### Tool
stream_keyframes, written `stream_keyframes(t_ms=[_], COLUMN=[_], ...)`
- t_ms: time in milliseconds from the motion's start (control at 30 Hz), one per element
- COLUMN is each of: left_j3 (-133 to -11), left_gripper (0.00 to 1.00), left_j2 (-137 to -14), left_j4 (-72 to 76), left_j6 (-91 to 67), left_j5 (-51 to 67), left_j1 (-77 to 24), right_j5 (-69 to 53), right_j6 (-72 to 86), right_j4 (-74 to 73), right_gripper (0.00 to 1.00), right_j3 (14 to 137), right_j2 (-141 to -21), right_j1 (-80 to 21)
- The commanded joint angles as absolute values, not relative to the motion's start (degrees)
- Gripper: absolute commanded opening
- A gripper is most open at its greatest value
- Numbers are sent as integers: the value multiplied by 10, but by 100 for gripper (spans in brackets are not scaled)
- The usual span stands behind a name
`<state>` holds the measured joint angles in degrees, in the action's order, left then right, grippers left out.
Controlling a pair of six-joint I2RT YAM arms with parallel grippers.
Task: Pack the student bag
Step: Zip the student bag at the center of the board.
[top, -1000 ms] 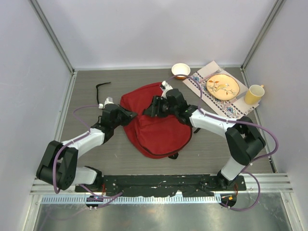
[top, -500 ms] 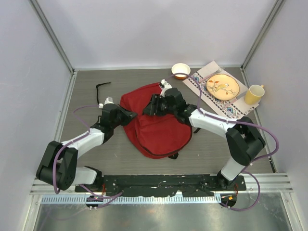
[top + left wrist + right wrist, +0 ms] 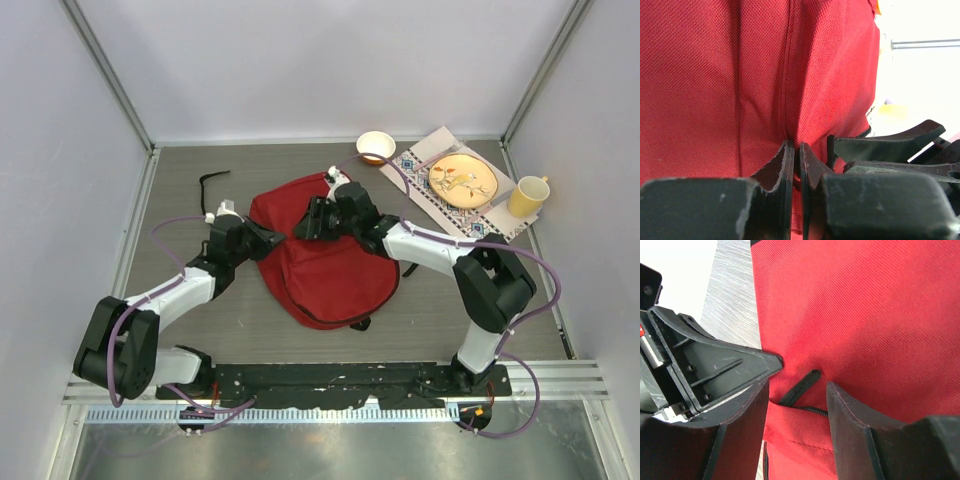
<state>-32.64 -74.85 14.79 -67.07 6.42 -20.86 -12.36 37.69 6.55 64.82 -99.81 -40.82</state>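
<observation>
The student bag (image 3: 325,270) is plain red, its zip pull (image 3: 800,387) black. The desk (image 3: 200,330) is grey-brown woodgrain. The bowl (image 3: 375,146) is orange, white inside; the plate (image 3: 463,180) orange-yellow with a sprig motif; the cloth (image 3: 445,208) white with a dark patterned border; the cup (image 3: 527,196) yellow

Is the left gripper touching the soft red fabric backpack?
Touching. The left wrist view shows the left gripper nearly shut, pinching a fold of the red fabric backpack between its fingers.

Right arm (image 3: 430,245) — farther left over student bag (image 3: 330,275)
</observation>
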Motion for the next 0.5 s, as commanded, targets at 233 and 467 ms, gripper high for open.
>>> stream_keyframes(t_ms=[233,467], left_j3=[-345,-346], left_gripper=[10,9], left_j2=[-735,-741], left_j4=[182,186], left_j6=[-663,-664], left_j5=[91,95], left_j1=[-207,-208], right_j5=[-117,-110], right_j6=[389,390], right_j4=[63,51], right_gripper=[49,39], right_j3=[691,705], right_j2=[-1023,-1029], right_j1=[-424,-437])
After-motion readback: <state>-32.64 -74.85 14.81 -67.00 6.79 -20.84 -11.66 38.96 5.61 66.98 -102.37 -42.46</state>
